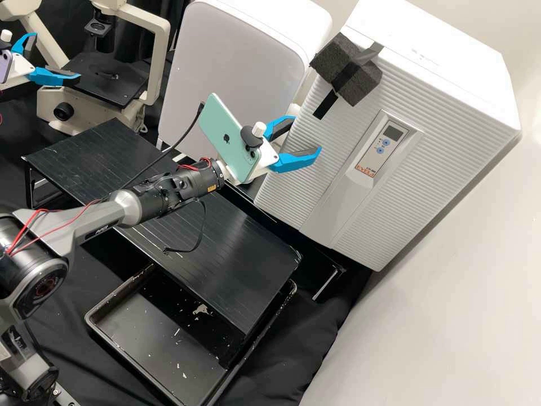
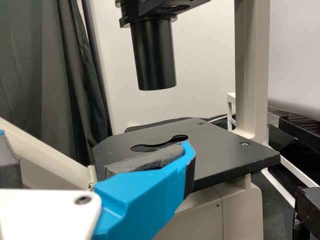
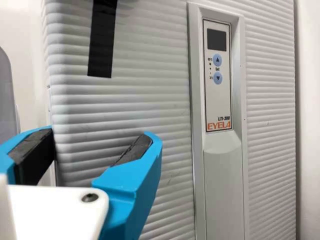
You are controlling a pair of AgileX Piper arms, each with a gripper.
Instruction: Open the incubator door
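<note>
In the high view, you lose part of the left hand (image 1: 57, 55) past the left edge and the top of the microscope (image 1: 162, 56); the slatted shelf (image 1: 242, 265) hides some of the black tray (image 1: 163, 338). You can't tell whether the right hand (image 1: 307, 134) touches the door (image 1: 298, 180).

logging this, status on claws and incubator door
Left blue claw open; right blue claw open beside white ribbed door; door shut; possible snag, dark foam block taped on.
</note>
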